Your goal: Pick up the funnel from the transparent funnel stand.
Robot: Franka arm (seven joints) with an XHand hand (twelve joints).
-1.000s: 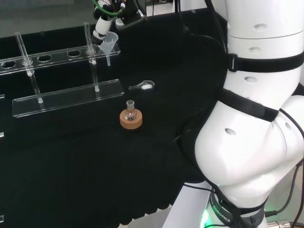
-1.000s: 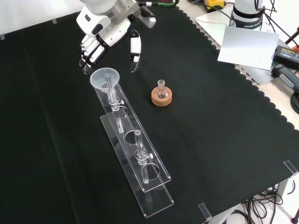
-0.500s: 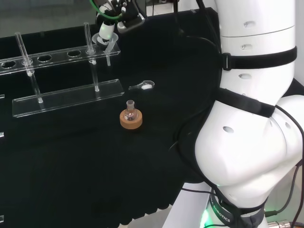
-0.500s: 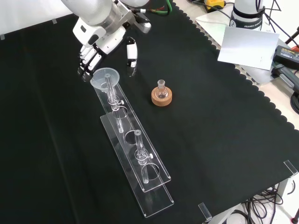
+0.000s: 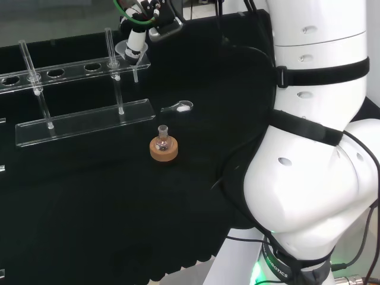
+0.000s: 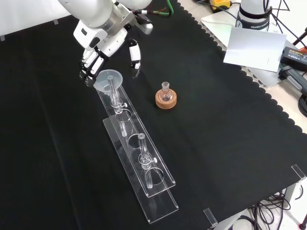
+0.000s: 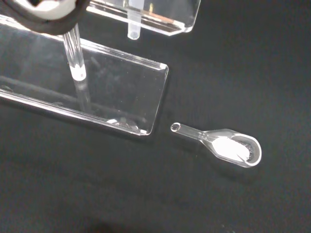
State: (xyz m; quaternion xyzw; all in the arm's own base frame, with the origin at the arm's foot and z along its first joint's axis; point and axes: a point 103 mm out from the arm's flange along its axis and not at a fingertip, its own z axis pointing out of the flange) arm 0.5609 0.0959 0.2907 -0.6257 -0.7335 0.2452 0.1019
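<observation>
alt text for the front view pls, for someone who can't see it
The robot hand reaches around a clear funnel seated at the far end of a transparent funnel stand on black cloth. A small flask on a cork ring stands to its right.

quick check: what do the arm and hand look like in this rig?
The arm has glossy white rounded links with black bands and black cables along them. The hand has a white shell, black-and-white fingers, and green and red wires at the wrist.

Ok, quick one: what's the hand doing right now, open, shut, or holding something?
Hand: open, fingers and thumb on either side of the funnel rim in the front view, not closed on it; the funnel sits in the transparent funnel stand.
</observation>
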